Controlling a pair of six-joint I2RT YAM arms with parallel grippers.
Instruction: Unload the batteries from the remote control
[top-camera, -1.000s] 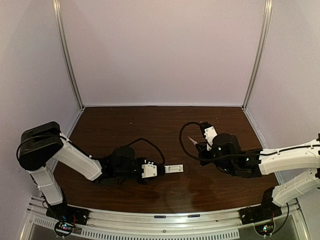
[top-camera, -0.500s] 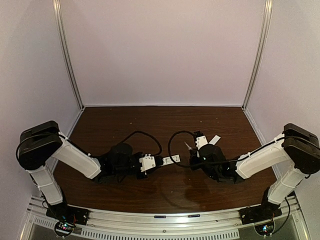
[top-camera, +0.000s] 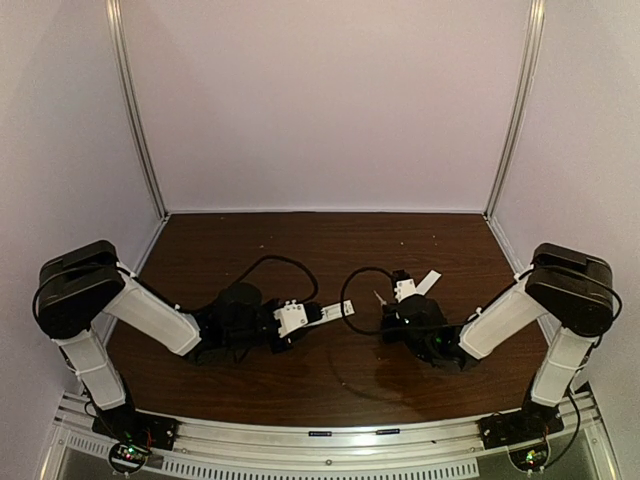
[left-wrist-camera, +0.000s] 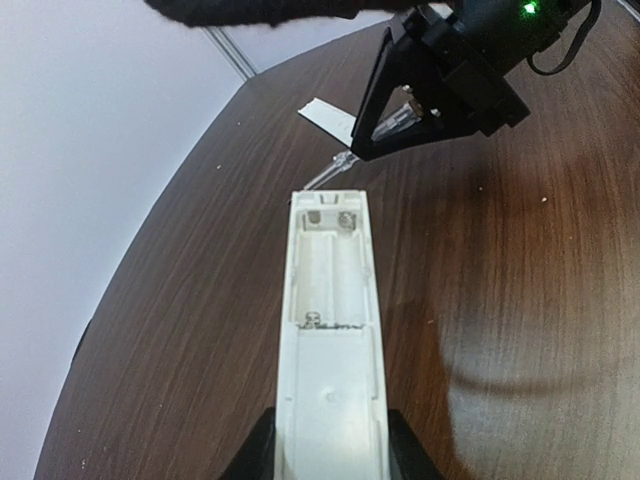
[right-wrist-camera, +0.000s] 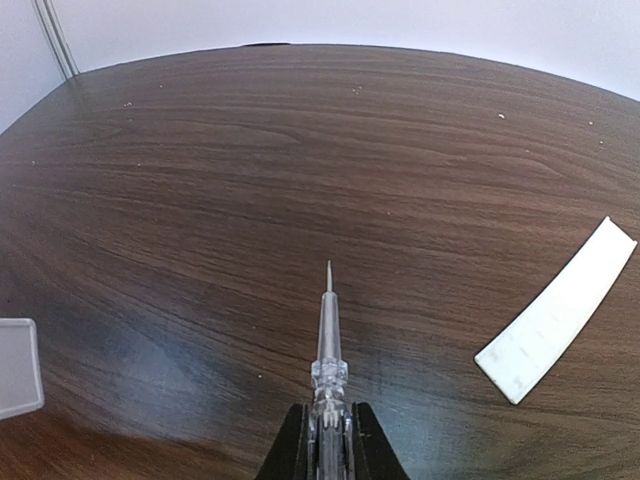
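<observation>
My left gripper (top-camera: 303, 318) is shut on the near end of the white remote control (top-camera: 335, 310) and holds it pointing right. In the left wrist view the remote (left-wrist-camera: 330, 385) lies between my fingers (left-wrist-camera: 252, 452), with its open battery compartment (left-wrist-camera: 330, 275) facing up. The compartment's inside looks pale, and no batteries are in it. My right gripper (top-camera: 388, 312) is shut on a small clear screwdriver (right-wrist-camera: 328, 340). The screwdriver's tip (left-wrist-camera: 325, 178) is just beyond the remote's far end and does not touch it.
A thin flat white strip (top-camera: 428, 281) lies on the brown table behind my right gripper, and it also shows in the right wrist view (right-wrist-camera: 558, 310). The remote's end shows at the left edge of the right wrist view (right-wrist-camera: 18, 368). White walls enclose the table.
My right arm has swung left and brought the screwdriver close to the remote's far end. My left gripper has angled the remote up and to the right toward it.
</observation>
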